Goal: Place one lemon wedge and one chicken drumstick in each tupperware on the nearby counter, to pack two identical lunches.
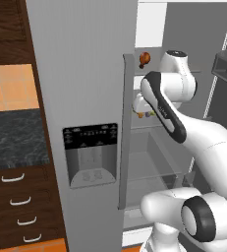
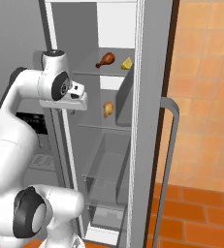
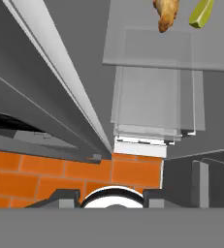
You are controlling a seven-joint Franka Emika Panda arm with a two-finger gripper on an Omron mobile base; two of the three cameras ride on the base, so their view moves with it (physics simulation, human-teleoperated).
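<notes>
Inside the open fridge, a brown chicken drumstick (image 2: pixel 106 60) and a yellow lemon wedge (image 2: pixel 127 63) lie on the upper shelf. The same drumstick (image 1: pixel 144 59) appears past my arm. A second drumstick (image 2: pixel 108 108) rests on the middle shelf. Looking down, the hand view has a drumstick (image 3: pixel 166 14) and a lemon wedge (image 3: pixel 200 13) side by side on a glass shelf at its top edge. My gripper (image 3: pixel 108 201) hangs at the fridge opening, left of the middle shelf (image 2: pixel 72 111), fingers apart with nothing between them. The black marbled counter (image 1: pixel 16 140) is at far left. The tupperware is out of view.
The grey fridge door with its dispenser (image 1: pixel 90 155) stands close on the left. On the right, the open door and its long handle (image 2: pixel 168 160) hem in the opening. Clear drawers (image 2: pixel 104 164) fill the lower fridge. Brown drawers (image 1: pixel 16 202) sit under the counter, above orange floor tiles (image 3: pixel 60 169).
</notes>
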